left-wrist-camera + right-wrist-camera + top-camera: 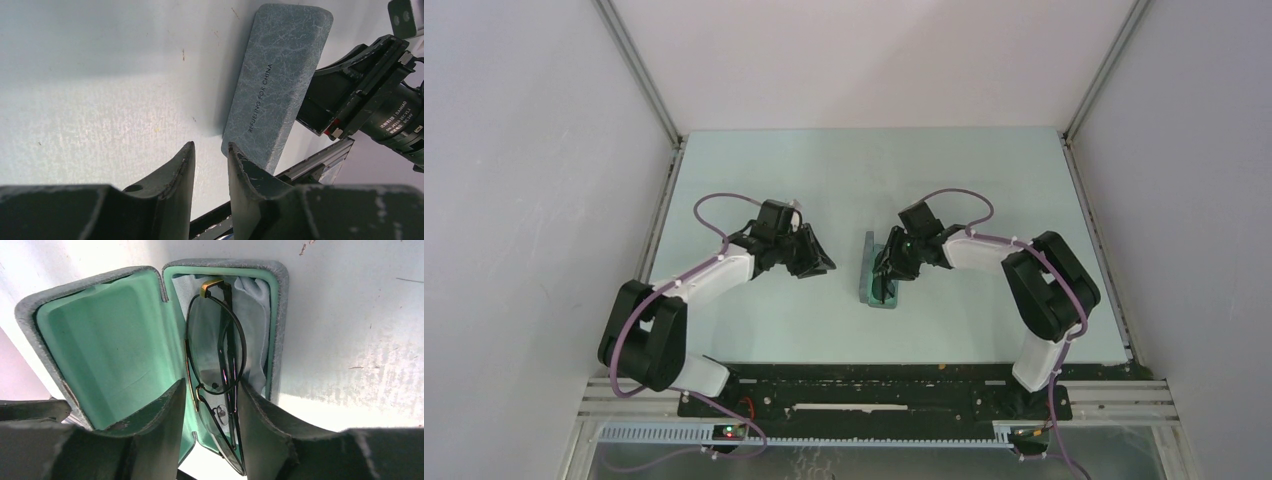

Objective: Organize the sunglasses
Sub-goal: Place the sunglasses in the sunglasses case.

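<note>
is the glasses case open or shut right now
Open. The right wrist view shows the case with its lid swung back, green lining bare, and the folded sunglasses lying in the other half on a pale cloth.

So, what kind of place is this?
Probably a lab robot test cell: a pale table walled by plain white panels, a left arm and a right arm bolted at its near edge, one case holding sunglasses.

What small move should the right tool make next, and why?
Probably slide the sunglasses slightly deeper into the case: the right tool is open around them on the cloth in the lined half, but their near end seems to jut past the rim.
</note>
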`<state>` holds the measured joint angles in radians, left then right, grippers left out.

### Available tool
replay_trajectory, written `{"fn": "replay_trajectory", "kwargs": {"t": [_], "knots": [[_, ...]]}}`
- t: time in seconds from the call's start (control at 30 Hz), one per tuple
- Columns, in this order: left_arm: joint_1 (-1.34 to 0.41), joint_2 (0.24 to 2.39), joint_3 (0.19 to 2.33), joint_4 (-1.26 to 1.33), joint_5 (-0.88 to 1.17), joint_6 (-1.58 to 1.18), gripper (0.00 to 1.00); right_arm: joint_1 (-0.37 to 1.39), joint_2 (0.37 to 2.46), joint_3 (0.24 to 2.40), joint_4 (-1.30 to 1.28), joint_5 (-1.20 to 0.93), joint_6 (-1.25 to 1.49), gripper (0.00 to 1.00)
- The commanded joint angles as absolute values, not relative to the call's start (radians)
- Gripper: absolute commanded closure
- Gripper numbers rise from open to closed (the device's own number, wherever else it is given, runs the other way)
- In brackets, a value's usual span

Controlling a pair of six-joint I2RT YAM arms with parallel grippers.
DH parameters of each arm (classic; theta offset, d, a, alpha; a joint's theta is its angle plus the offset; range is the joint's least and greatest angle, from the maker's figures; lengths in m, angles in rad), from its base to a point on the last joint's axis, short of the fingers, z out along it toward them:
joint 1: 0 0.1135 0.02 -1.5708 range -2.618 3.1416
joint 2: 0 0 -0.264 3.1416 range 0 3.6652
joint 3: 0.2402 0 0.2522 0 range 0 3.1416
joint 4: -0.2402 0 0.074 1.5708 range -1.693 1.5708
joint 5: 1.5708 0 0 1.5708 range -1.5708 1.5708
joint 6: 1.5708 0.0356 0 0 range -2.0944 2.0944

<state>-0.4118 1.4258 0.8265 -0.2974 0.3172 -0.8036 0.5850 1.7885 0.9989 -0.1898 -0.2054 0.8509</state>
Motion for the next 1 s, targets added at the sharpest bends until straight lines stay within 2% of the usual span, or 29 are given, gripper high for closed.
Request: {"fn": "replay_trajectory", "kwargs": {"t": [0.0,0.07,0.17,0.47,0.63,0.83,0.97], "knots": [[-0.410,1.418,0.824,-0.282,0.310,-0.784,0.65,0.593,1.734,1.003,-0.216,-0.171,0.842,0.48],[-0.410,1.416,0.825,-0.282,0.310,-0.783,0.65,0.593,1.714,0.991,-0.221,-0.166,0.840,0.44],[-0.412,1.419,0.830,-0.282,0.306,-0.778,0.65,0.594,1.682,0.972,-0.230,-0.160,0.839,0.33],[-0.432,1.445,0.854,-0.285,0.296,-0.778,0.65,0.592,1.563,0.925,-0.273,-0.130,0.819,0.34],[-0.445,1.438,0.876,-0.288,0.285,-0.775,0.64,0.587,1.497,0.876,-0.271,-0.072,0.819,0.52],[-0.472,1.457,0.904,-0.290,0.287,-0.778,0.64,0.581,1.527,0.849,-0.251,-0.077,0.829,0.86],[-0.484,1.467,0.910,-0.291,0.284,-0.778,0.64,0.591,1.534,0.838,-0.245,-0.086,0.833,1.00]]}}
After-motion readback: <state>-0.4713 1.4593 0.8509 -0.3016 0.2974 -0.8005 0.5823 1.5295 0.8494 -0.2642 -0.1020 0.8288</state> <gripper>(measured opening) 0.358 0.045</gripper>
